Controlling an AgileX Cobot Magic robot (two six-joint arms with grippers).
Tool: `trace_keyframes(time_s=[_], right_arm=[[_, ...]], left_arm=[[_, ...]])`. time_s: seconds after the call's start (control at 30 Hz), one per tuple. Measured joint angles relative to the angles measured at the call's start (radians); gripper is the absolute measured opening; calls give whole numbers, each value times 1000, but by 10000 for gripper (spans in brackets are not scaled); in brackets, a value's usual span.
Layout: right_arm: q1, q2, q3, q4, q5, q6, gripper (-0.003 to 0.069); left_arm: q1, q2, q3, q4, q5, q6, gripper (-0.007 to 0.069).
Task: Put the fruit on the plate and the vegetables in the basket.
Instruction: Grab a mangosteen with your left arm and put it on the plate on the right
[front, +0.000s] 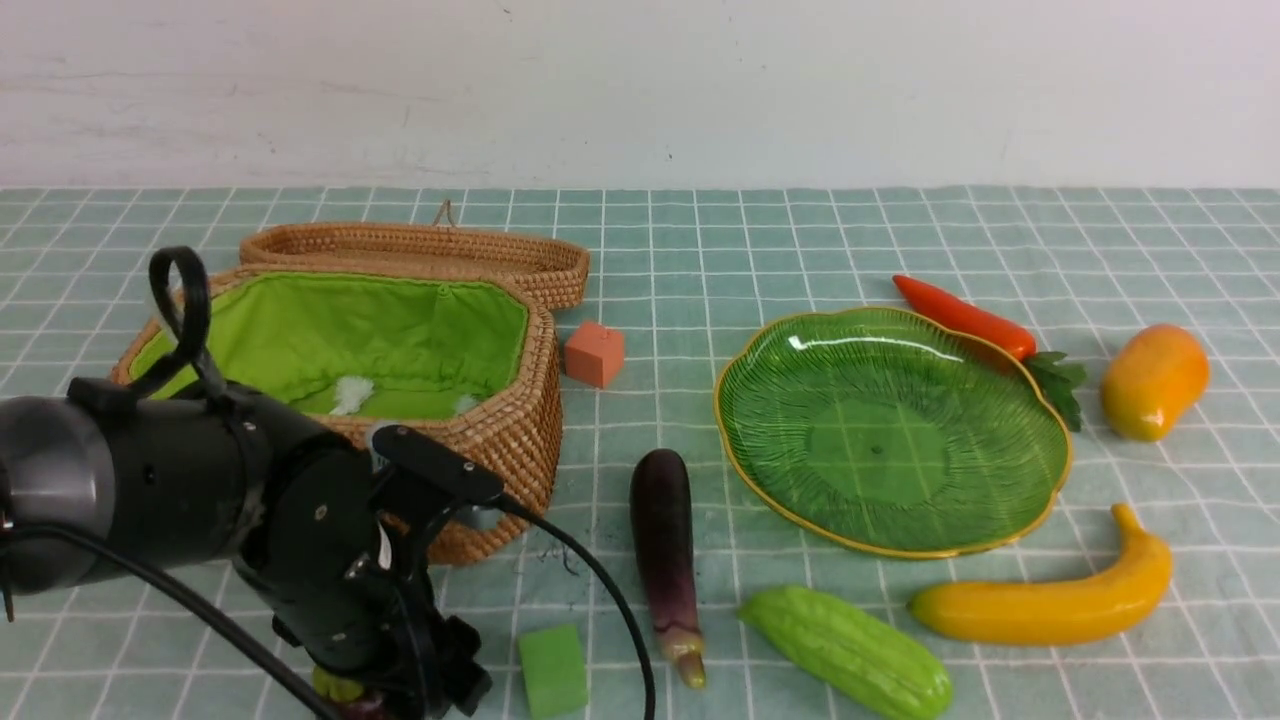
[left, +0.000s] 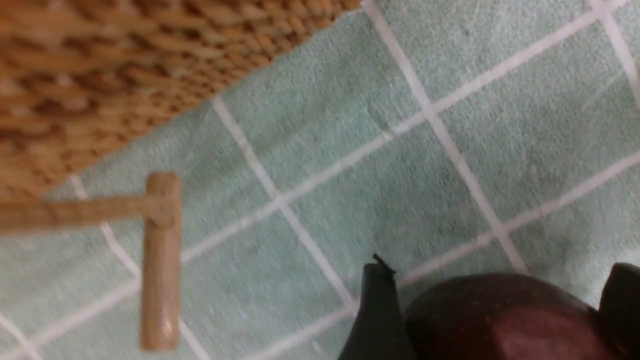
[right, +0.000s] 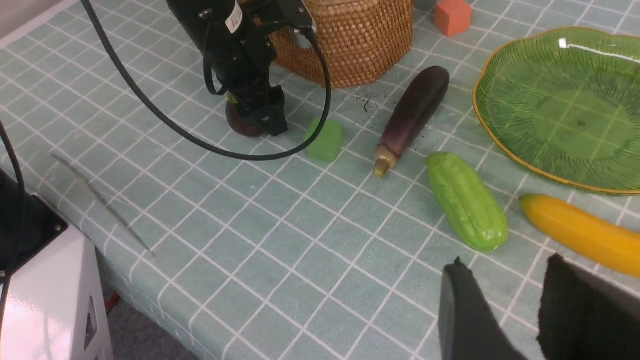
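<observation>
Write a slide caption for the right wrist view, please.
Left gripper straddling the mangosteen by the basket; eggplant, bitter gourd, banana unsorted.

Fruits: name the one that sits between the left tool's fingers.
The dark purple mangosteen, straddled by the left tool near the basket; the banana and mango lie apart, over by the green plate.

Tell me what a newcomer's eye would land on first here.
The black left gripper looms at the near left, straddling a dark mangosteen. Behind it stands the open basket with its bright green lining. Right of centre lies the bare green plate, with the carrot, mango and banana around it.
</observation>
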Motion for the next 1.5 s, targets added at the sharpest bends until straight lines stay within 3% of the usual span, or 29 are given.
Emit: trace_keyframes(time_s=[0.2, 0.33, 0.47, 0.7, 0.93, 1.07, 1.2, 1.33, 1.43, 1.5], right_arm=[[0, 0, 0, -107, -30, 60, 235], [0, 0, 0, -303, -104, 296, 235], [0, 0, 0, -389, -137, 410, 235], [0, 0, 0, -370, -132, 424, 235], [0, 0, 0, -352, -128, 416, 235], [0, 0, 0, -352, -128, 413, 235], [0, 0, 0, -348, -128, 400, 235], [0, 0, 0, -338, -139, 393, 235], [0, 0, 0, -334, -150, 389, 235], [0, 0, 0, -333, -155, 379, 235]], left_arm=[[-64, -51, -80, -59, 77, 0, 511], [-232, -82, -222, -98, 12, 0, 511], [-289, 47, -416, -169, -101, 0, 511], [-290, 407, -812, -228, -129, 9, 511], [-290, 613, -1046, -216, -94, 20, 523], [-290, 638, -1080, -206, -69, 23, 649], [-290, 619, -1084, -200, -4, 23, 664], [-290, 549, -1084, -169, 159, 0, 601], [-290, 451, -1085, -106, 368, -83, 430], [-290, 389, -1087, -59, 473, -139, 253]])
